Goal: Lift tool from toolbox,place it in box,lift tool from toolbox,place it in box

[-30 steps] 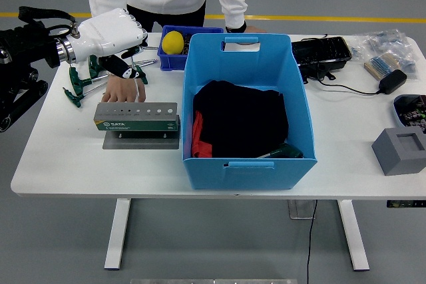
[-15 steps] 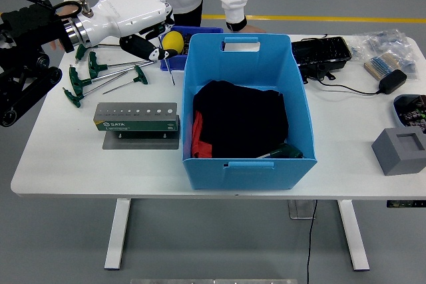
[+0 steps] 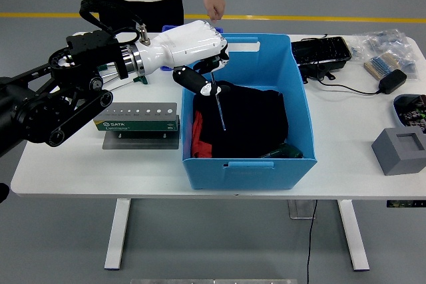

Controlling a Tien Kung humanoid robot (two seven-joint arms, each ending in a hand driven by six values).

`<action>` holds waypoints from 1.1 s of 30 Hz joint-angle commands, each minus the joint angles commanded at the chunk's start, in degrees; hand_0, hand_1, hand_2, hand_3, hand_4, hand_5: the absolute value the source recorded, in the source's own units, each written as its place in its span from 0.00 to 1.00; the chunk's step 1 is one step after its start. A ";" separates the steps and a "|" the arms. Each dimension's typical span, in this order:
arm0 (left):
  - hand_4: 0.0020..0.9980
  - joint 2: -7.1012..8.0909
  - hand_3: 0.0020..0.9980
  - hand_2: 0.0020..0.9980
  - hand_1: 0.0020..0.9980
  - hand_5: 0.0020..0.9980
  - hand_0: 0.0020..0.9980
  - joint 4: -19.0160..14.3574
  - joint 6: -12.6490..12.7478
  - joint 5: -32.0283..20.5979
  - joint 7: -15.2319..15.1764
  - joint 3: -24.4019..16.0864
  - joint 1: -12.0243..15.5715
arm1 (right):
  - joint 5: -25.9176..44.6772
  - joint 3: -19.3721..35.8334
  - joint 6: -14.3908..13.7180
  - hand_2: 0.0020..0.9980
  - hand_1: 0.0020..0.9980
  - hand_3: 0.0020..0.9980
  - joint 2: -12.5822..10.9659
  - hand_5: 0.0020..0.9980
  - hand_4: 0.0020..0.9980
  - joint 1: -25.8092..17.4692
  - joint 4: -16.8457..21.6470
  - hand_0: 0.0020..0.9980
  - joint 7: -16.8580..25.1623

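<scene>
My left hand (image 3: 210, 71), white with black fingertips, reaches over the left part of the big blue box (image 3: 247, 172). It is shut on a T-handle hex key (image 3: 219, 108) whose thin shaft hangs down over the black cloth (image 3: 246, 121) inside the box. A green-handled tool (image 3: 286, 151) lies in the box's near right corner. The green tool holder (image 3: 136, 117) with a row of holes stands on its grey plate, left of the box. My arm hides the other keys on the table behind it.
A person stands at the far side, one hand (image 3: 214, 10) hanging above the box's far edge. Right of the box are a black tray (image 3: 321, 51), a charger with cable (image 3: 393, 81), plastic bags (image 3: 386, 43) and a grey block (image 3: 399, 151).
My left hand has carried the hex key rightward from the table's far left to above the blue box. The person's hands have drawn back from the table.
</scene>
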 joint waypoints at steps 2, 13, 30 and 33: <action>0.86 -1.39 0.47 0.39 0.31 0.52 0.28 1.36 -3.04 0.13 0.61 1.38 -0.13 | -0.13 0.01 -0.01 0.74 0.65 0.62 -0.02 0.71 0.85 0.03 0.04 0.67 -0.03; 0.97 -4.13 0.61 0.80 0.74 0.53 0.67 6.10 -8.54 3.54 -4.04 5.00 -1.05 | 1.70 -1.39 0.10 0.74 0.65 0.62 -0.34 0.71 0.85 0.68 0.08 0.67 0.64; 0.98 -3.68 0.70 0.99 0.93 0.54 0.90 9.03 -8.63 6.84 -2.73 0.92 -0.15 | 3.48 -2.65 0.08 0.73 0.64 0.62 -0.53 0.71 0.85 1.10 0.16 0.67 1.31; 0.98 -3.70 0.70 0.99 0.93 0.54 0.90 8.76 -6.57 5.40 -0.73 -2.99 2.07 | 3.82 -2.88 0.09 0.73 0.64 0.62 -0.61 0.71 0.85 1.14 0.17 0.67 1.48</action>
